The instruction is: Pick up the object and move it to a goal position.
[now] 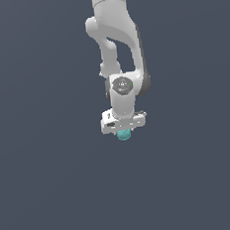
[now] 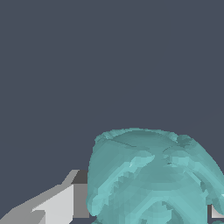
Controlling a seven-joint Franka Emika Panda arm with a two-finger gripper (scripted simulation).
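The object [image 1: 124, 135] is a small teal lump peeking out just under the white hand of my gripper [image 1: 123, 130] in the exterior view. The hand is much wider than the lump and hides most of it. In the wrist view the object [image 2: 148, 175] looms large with its bumpy teal surface, sitting between the two fingers of my gripper [image 2: 146, 208]. One grey-white finger [image 2: 57, 203] presses against its side, and a sliver of the other finger [image 2: 216, 212] shows at the opposite side. The gripper is shut on the object.
A plain dark blue-grey floor [image 1: 45, 193] surrounds the arm on all sides. The white arm [image 1: 114, 32] reaches in from the exterior view's top. No goal marker shows in either view.
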